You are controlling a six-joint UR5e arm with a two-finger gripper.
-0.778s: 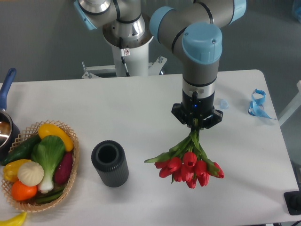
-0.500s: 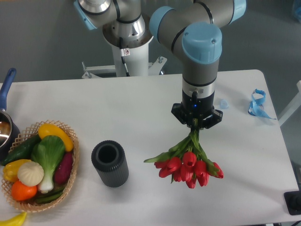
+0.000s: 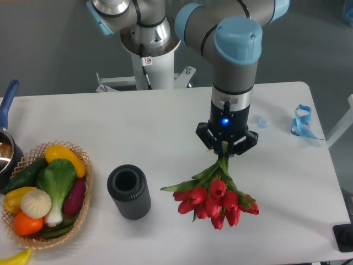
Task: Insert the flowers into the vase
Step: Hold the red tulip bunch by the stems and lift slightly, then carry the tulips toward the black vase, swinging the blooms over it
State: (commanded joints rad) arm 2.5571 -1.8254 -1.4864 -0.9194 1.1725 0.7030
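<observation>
camera view shows the gripper (image 3: 223, 154) pinching the flowers (image 3: 212, 196) by their stems, heads hanging down, with the vase (image 3: 129, 191) at their nine o'clock; best to invert them before inserting.

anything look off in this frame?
Yes: the flowers hang upside down. The gripper holds the stem ends, red heads pointing down, so the heads, not the stems, face the vase, which stands upright and apart.
</observation>
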